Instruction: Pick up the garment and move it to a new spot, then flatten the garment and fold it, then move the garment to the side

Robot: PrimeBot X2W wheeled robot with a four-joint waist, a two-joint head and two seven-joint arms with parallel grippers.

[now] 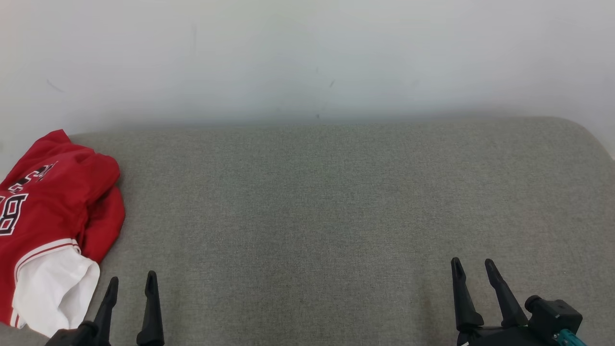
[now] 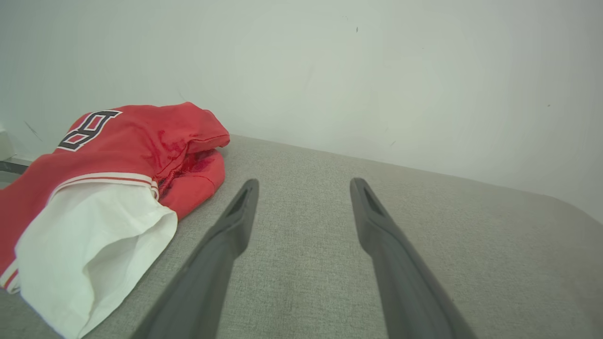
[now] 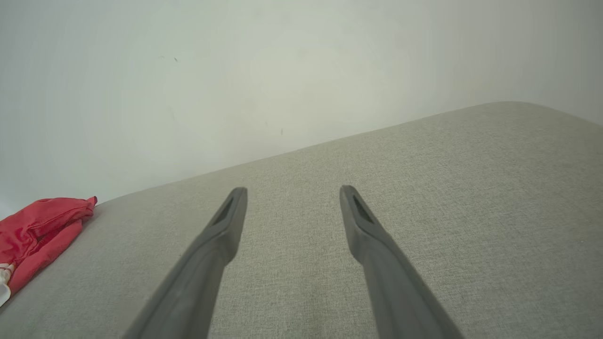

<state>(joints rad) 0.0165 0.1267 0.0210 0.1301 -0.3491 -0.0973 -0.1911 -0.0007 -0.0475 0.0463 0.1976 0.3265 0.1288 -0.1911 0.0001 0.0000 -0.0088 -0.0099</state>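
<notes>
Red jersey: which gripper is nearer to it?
Left. The left gripper is open right beside the jersey, not touching it; the right gripper is open far off across the grey surface.

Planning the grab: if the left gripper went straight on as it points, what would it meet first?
Probably the white wall, after passing over bare grey cushion; depth is unclear. The garment lies off to the left of the open left gripper.
</notes>
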